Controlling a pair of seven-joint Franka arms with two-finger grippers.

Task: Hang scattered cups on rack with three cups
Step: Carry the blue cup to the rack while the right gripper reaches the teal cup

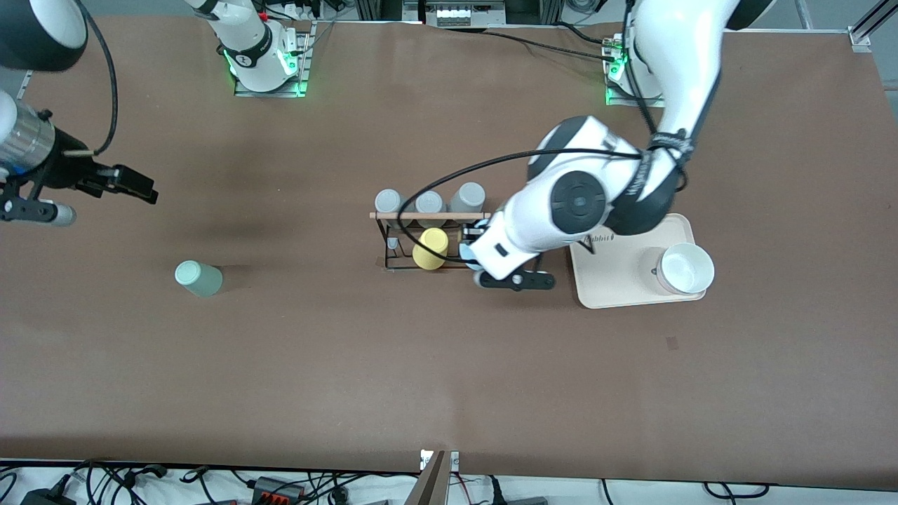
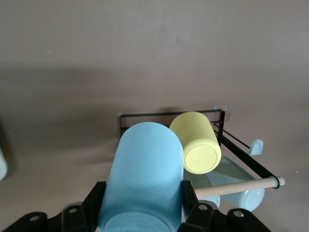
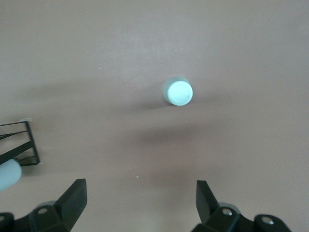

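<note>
1. Landmark: the rack (image 1: 429, 242), a black wire stand with a wooden rod across its top. It carries three grey tumblers (image 1: 429, 202) and a yellow tumbler (image 1: 431, 248).
2. Step in hand: hanging the light blue cup (image 2: 145, 179). The left gripper (image 2: 140, 212) is clenched on this cup and holds it over the rack's end toward the left arm, just beside the yellow tumbler.
3. Next move, as judged: align the cup's mouth with a free peg, lower it on, then release.
4. The mint green cup (image 1: 198, 278) stands on the table (image 1: 449, 393), well apart from the rack, toward the right arm's end.
5. The right gripper (image 3: 140, 203) hangs with its jaws spread wide, above the table toward the right arm's end from the rack; this arm moves toward the mint green cup.
</note>
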